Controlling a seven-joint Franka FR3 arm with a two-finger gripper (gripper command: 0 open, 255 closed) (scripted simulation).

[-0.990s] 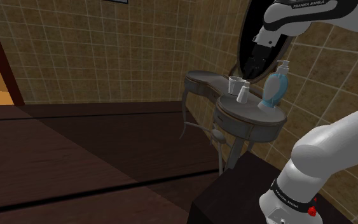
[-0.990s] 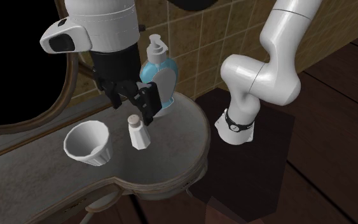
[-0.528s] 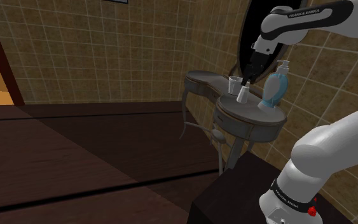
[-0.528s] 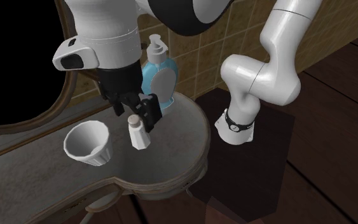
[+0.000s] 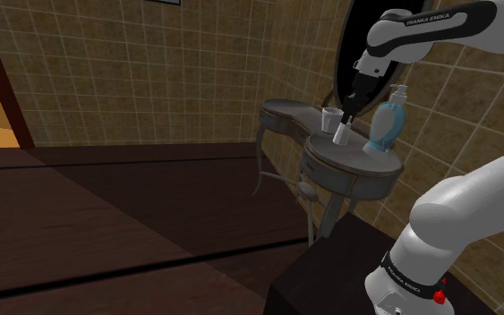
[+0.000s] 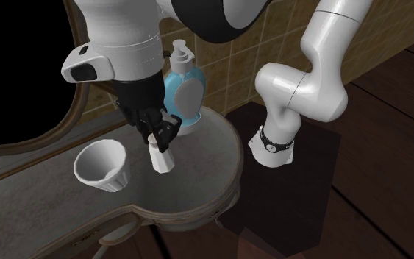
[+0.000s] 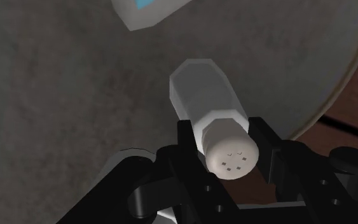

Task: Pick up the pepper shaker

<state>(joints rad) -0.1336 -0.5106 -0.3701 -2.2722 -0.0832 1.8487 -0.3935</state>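
**Shoulder view.** The gripper (image 5: 345, 121) points down over the grey table (image 5: 366, 163) that stands against the tiled wall. Its tips are at the top of the pepper shaker (image 5: 340, 135), a small white piece standing on the tabletop. A white cup (image 5: 331, 115) stands just beside the shaker, on the side toward this view's left. A blue soap dispenser (image 5: 386, 125) stands near it on this view's right. How far the jaws are parted cannot be read from this angle.

**Second exterior view.** The gripper (image 6: 159, 136) comes down from above, with one black finger on each side of the shaker's cap. The jaws are drawn in narrow, with no gap visible between them and the cap. The pepper shaker (image 6: 161, 158) stands upright with its base on the table (image 6: 205, 173). It is between the cup (image 6: 102, 168) on this view's left and the soap dispenser (image 6: 181, 92) behind it to the right, and it touches neither. The dark stand (image 6: 286, 210) is just beside the table's rounded end.

**Wrist view.** The two fingers (image 7: 187, 140) press against opposite sides of the shaker's perforated cap. The gripper (image 7: 225, 143) is therefore clamped on the pepper shaker (image 7: 203, 92). The shaker's white faceted body runs away from the fingers toward the tabletop (image 7: 63, 95). The base of the soap dispenser (image 7: 142, 13) shows beyond it, apart from the shaker.
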